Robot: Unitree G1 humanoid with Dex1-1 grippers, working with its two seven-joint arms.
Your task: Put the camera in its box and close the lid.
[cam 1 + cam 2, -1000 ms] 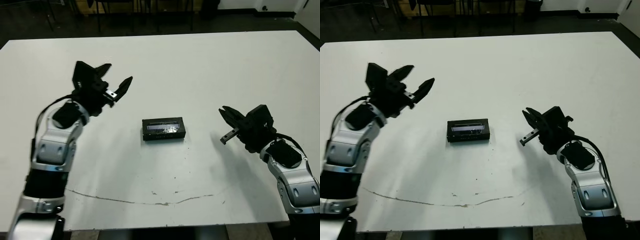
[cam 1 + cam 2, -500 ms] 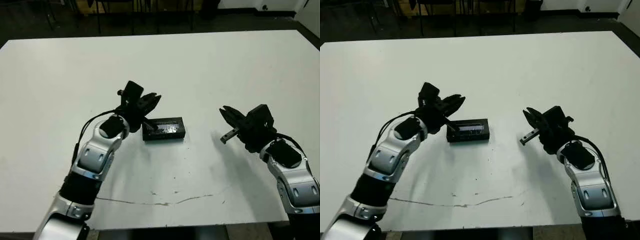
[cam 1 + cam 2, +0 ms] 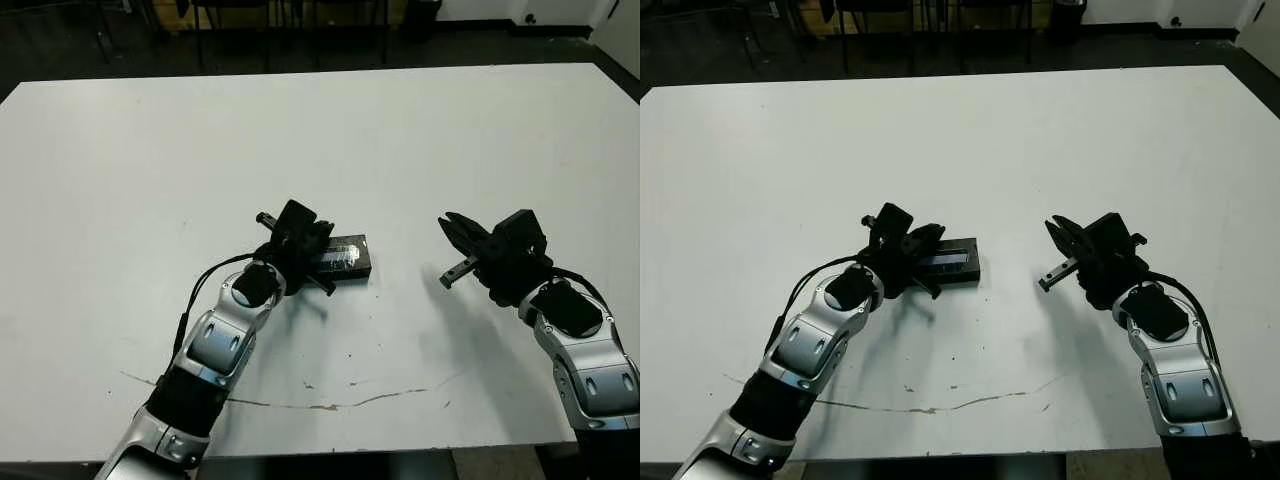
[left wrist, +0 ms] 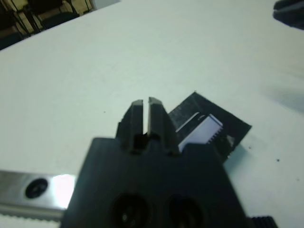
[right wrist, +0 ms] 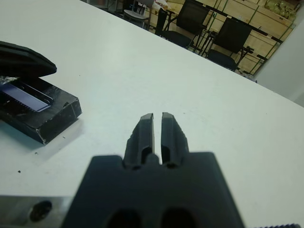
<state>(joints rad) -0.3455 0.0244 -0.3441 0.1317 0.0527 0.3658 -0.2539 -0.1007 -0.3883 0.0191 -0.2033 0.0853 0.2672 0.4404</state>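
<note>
Left end effector (image 4: 146,108) (fingers together) rests at the lid (image 3: 345,257); right (image 5: 157,124) likewise closed.

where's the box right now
The box sits near the middle of the white table in the head views, with the left gripper over its left end and the right gripper off to its right.

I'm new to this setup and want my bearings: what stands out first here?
A small black box with a pale strip on top sits mid-table on the white table. The left claw reaches onto its near-left end, fingers together. The right claw hovers apart to the right, holding nothing.
</note>
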